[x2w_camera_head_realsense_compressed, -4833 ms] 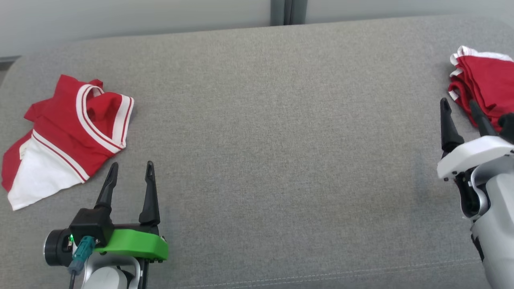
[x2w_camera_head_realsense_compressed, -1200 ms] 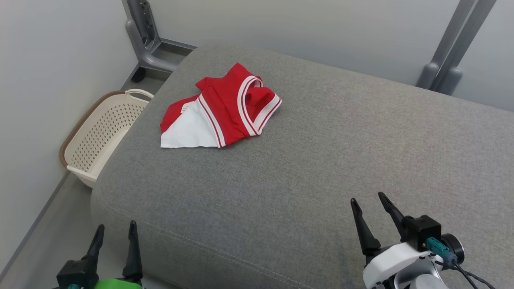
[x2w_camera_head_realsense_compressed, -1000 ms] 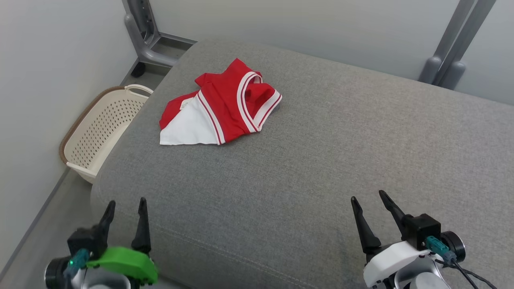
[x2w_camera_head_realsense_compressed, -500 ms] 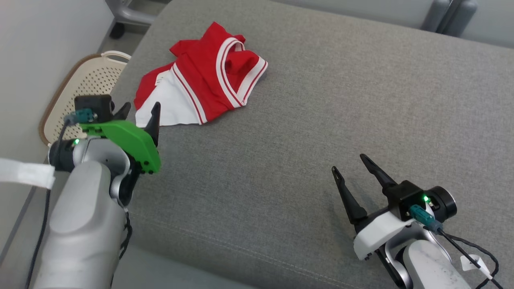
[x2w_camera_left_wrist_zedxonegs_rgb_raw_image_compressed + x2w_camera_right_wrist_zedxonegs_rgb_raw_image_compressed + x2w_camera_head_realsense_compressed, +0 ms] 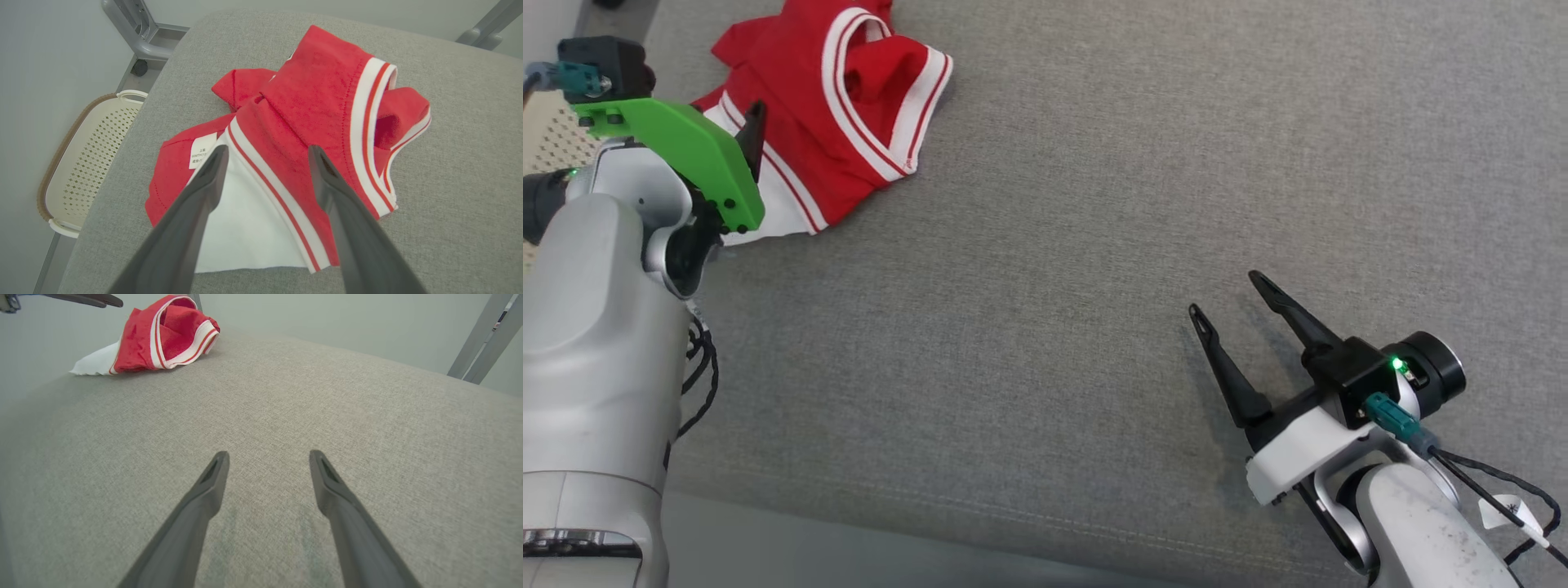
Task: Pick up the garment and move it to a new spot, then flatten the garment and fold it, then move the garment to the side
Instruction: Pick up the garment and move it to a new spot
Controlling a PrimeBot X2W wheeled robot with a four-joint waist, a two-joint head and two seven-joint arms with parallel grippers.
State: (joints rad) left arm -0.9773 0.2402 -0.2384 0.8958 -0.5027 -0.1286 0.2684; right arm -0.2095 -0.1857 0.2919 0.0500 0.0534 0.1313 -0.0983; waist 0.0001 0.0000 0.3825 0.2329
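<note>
My left tool point(image 5: 268, 150) hangs open over the garment point(image 5: 310, 114), its two dark fingers spread wide and holding nothing. In the left wrist view, one fingertip lines up with a small white label point(image 5: 203, 150) sewn into the cloth. The other fingertip lines up with red fabric beside a white band. I cannot tell whether either tip touches the cloth.

The garment is red and lies crumpled, not flat. It has white bands with a thin red stripe, and a plain white panel on the side nearest the left tool. It sits on a padded grey bench point(image 5: 1054, 286), close to the bench's left end. A cream basket point(image 5: 81, 163) with small holes stands on the floor just beside that end. Beyond the basket, a grey metal frame point(image 5: 139, 36) stands against a pale wall.

In the head view the garment is at the upper left. The left arm's green cover point(image 5: 678, 147) hides part of it, and one dark finger shows against the white panel.

My right tool point(image 5: 1223, 292) is at the lower right of the head view, well apart from the garment. It is open too, with nothing between its fingers, and it hangs over bare grey fabric. Its fingers point up and to the left. In the right wrist view the garment lies far off at the upper left.
</note>
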